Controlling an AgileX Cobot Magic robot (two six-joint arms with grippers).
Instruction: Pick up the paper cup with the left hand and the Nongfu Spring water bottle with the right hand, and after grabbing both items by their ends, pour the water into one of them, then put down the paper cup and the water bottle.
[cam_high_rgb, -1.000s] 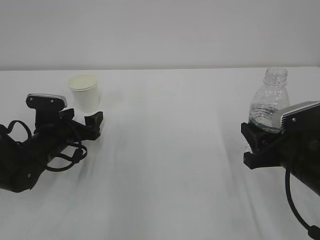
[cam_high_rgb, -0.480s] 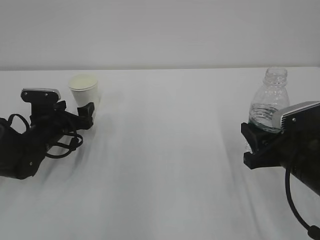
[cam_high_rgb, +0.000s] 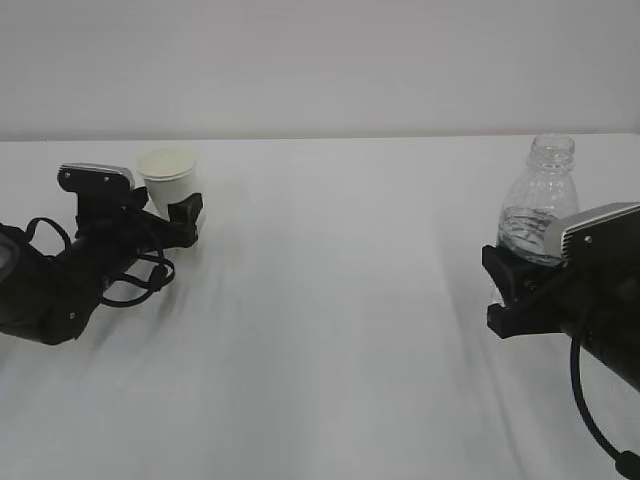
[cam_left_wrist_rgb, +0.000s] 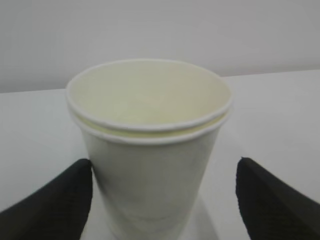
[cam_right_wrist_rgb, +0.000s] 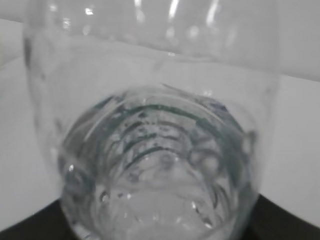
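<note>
A white surface (cam_high_rgb: 330, 330) fills the scene beneath a pale wall. At far left, a small white paper cup (cam_high_rgb: 168, 180) stands upright on it. The left gripper (cam_high_rgb: 165, 218) sits low around the cup's base with its jaws spread wide; in the left wrist view the cup (cam_left_wrist_rgb: 150, 145) stands between the two black fingers (cam_left_wrist_rgb: 55, 205), nearly touching one and clearly apart from the other, so it is not clamped. At far right, the uncapped Nongfu Spring water bottle (cam_high_rgb: 540, 200) stands upright in the right gripper (cam_high_rgb: 520, 285), which is closed around its lower body. Clear water (cam_right_wrist_rgb: 155, 165) shows in the bottle's lower half.
</note>
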